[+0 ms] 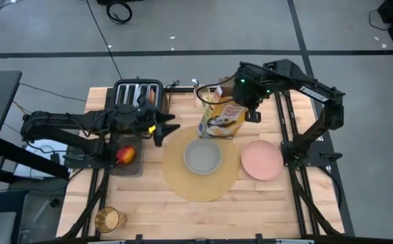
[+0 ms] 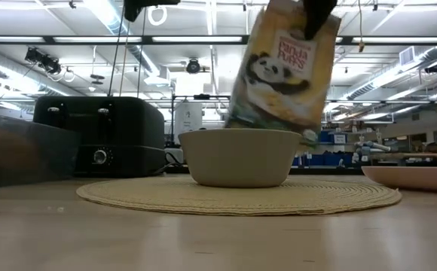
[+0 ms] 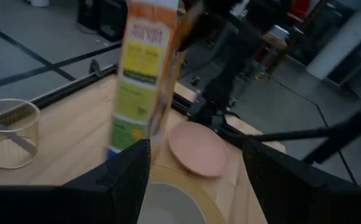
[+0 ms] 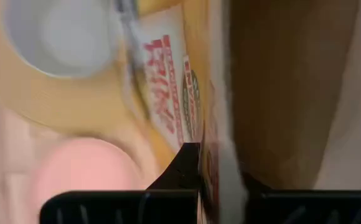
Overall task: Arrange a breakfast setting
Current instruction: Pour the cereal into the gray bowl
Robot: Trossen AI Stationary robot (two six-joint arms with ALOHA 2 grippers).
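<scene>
My right gripper (image 1: 253,114) is shut on a yellow Panda Puffs cereal box (image 1: 220,116), which hangs tilted above the far side of the white bowl (image 1: 202,157). The bowl stands on the round tan placemat (image 1: 176,179). Beside the mat on the right lies the pink plate (image 1: 261,160). My left gripper (image 1: 164,130) hovers open at the mat's far left edge, its fingers (image 3: 131,180) empty and pointing toward the box (image 3: 143,74). The red apple (image 1: 125,154) lies in a dark tray on the left. The amber glass (image 1: 110,219) stands at the near left corner. My right gripper pinches the box's top end (image 4: 206,146) between its two fingers, coming steeply from above. The box (image 2: 286,68) hangs below the fingers, clear of the table and leaning, with its lower end just above the bowl's far rim (image 2: 301,135).
The black toaster (image 1: 139,95) stands at the far left of the table. A clear jar with a metal utensil in it (image 3: 9,134) stands near the far edge, behind the box. Bare wood lies along the near edge in front of the mat.
</scene>
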